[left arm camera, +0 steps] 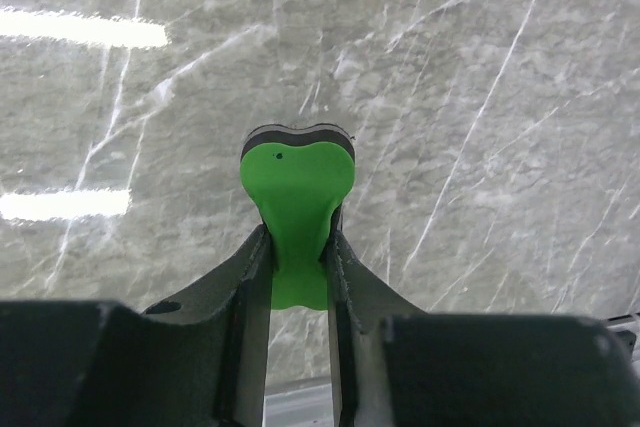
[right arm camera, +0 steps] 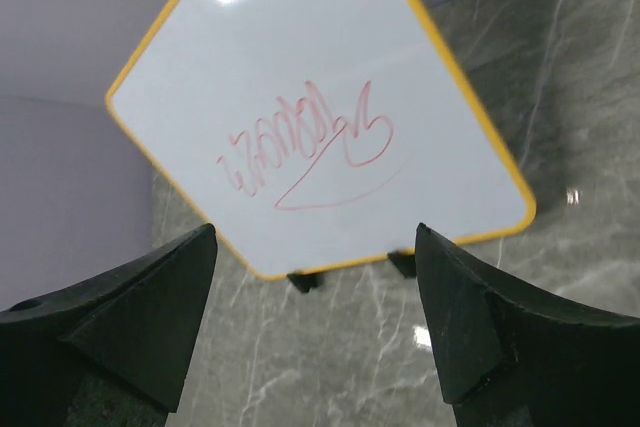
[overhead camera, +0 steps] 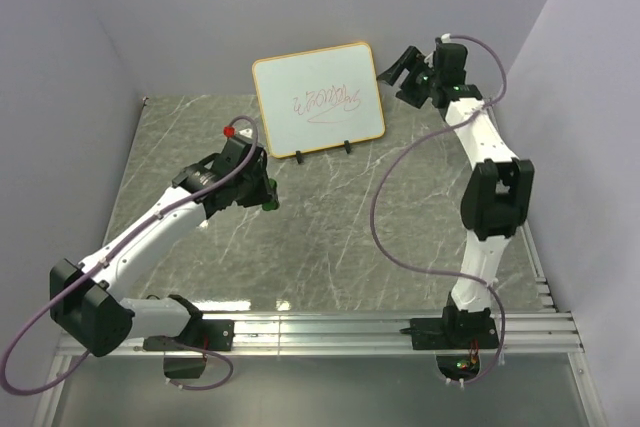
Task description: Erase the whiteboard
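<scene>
The left claw (left arm camera: 298, 247) is clamping shut on the green eraser (left arm camera: 297, 192), whose head is jutting past its fingertips over the marble surface (left arm camera: 500, 97). The whiteboard (overhead camera: 318, 100) is standing ahead of this claw, slightly to its right and apart from it, its red scribble (right arm camera: 310, 147) unwiped. The right claw (right arm camera: 315, 242) is gaping wide, holding nothing, with the board's face just ahead of its fingers. The step in hand seems to be bringing eraser to board; next, the left claw needs lifting forward until the felt is pressing on the scribble.
</scene>
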Available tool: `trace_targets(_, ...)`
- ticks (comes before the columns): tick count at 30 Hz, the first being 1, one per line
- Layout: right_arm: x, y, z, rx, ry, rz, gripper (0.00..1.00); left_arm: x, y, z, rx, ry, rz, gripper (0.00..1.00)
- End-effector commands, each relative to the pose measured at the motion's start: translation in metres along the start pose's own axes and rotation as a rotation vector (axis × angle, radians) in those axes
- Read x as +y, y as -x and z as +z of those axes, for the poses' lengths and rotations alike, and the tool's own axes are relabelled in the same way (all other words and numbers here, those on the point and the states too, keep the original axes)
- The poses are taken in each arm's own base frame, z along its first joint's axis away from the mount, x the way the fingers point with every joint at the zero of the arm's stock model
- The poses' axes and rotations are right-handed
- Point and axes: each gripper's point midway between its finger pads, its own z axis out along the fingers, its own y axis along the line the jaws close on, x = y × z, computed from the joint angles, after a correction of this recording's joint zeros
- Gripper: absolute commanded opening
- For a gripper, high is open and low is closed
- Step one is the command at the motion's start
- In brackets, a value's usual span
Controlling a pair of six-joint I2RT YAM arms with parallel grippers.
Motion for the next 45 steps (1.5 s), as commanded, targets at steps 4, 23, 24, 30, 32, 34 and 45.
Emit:
trace_targets(4,-0.010,0.034,0.043,-0.046,0.072,-0.012,0.87,0.011,-0.010,-0.009,0.043,0.033,0.034,0.00)
trace_targets(23,-0.044,0.030,0.124,0.038,0.633,0.243,0.89,-0.033,0.027,0.058,0.142,0.104,0.025,0.00)
trace_targets(24,-0.042,0.030,0.123,0.033,0.653,0.234,0.89,-0.033,0.027,0.060,0.147,0.107,0.026,0.00)
trace_targets(30,-0.049,0.012,0.126,0.083,0.663,0.251,0.89,-0.032,0.025,0.069,0.168,0.116,0.033,0.00)
trace_targets(32,-0.047,0.001,0.129,0.119,0.665,0.246,0.89,-0.030,0.022,0.070,0.173,0.117,0.035,0.00)
trace_targets(34,-0.044,-0.011,0.132,0.158,0.667,0.246,0.89,-0.028,0.021,0.070,0.173,0.120,0.037,0.00)
trace_targets(45,-0.017,-0.060,0.130,0.283,0.652,0.249,0.50,-0.010,0.027,0.045,0.109,0.120,0.029,0.00)
